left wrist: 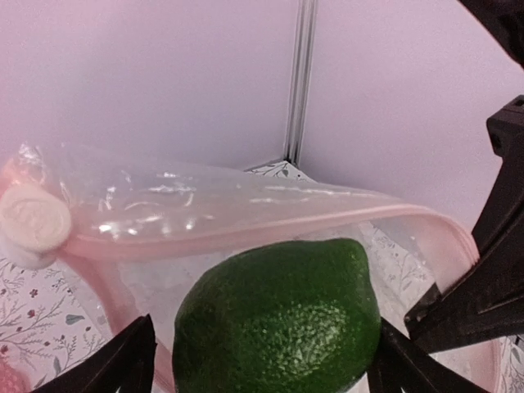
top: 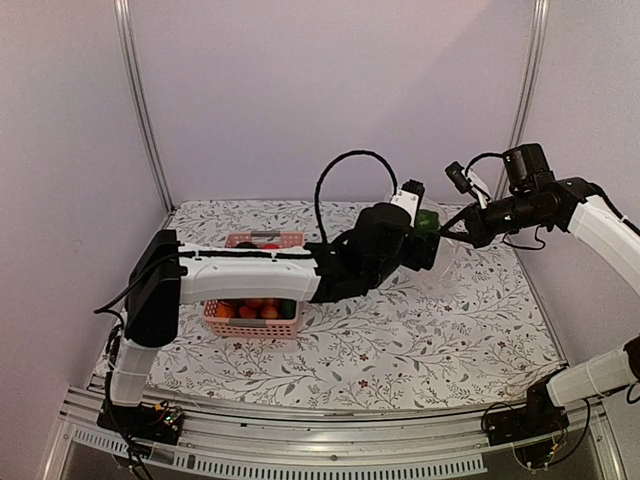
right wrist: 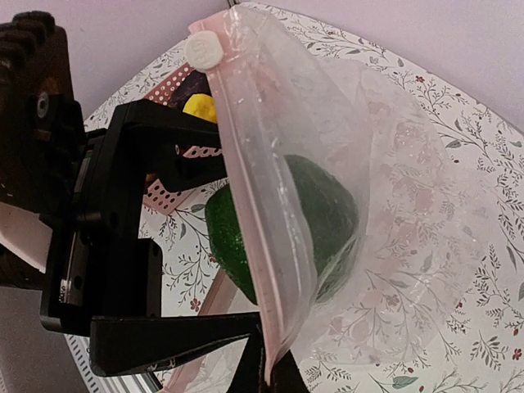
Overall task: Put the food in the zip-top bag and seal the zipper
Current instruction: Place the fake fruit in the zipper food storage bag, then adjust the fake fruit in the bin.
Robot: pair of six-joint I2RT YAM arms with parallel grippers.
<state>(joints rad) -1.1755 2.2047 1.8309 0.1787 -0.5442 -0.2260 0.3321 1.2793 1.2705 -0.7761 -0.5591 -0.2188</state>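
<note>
Basket (top: 250, 328), near-left of the bag (right wrist: 393, 164): rest of the food (top: 250, 310) is heaped in it, red and orange pcs showing, so most of the job's undone. L arm reaches across over it toward the bag.

L gripper (left wrist: 266, 364) sits right at the bag mouth, jaws spread wider than the lime (left wrist: 278, 319) btwn them. Gaps show in the R wrist view, so it reads as a let-go, not a grip. Lime is partly past the bag's lip, behind the clear wall; can't tell if it rests on the plastic.

Zipper (right wrist: 246, 155) is unsealed, one strip bowed off the other to make the opening. White tab (right wrist: 203, 51) sits at the bag's top end, out of the way.

R gripper (right wrist: 270, 372) is clamped tight on the bag's rim. It holds the mouth up off the table (top: 400, 350), turned toward L so pcs can go in. Bag body sags down beyond.
</note>
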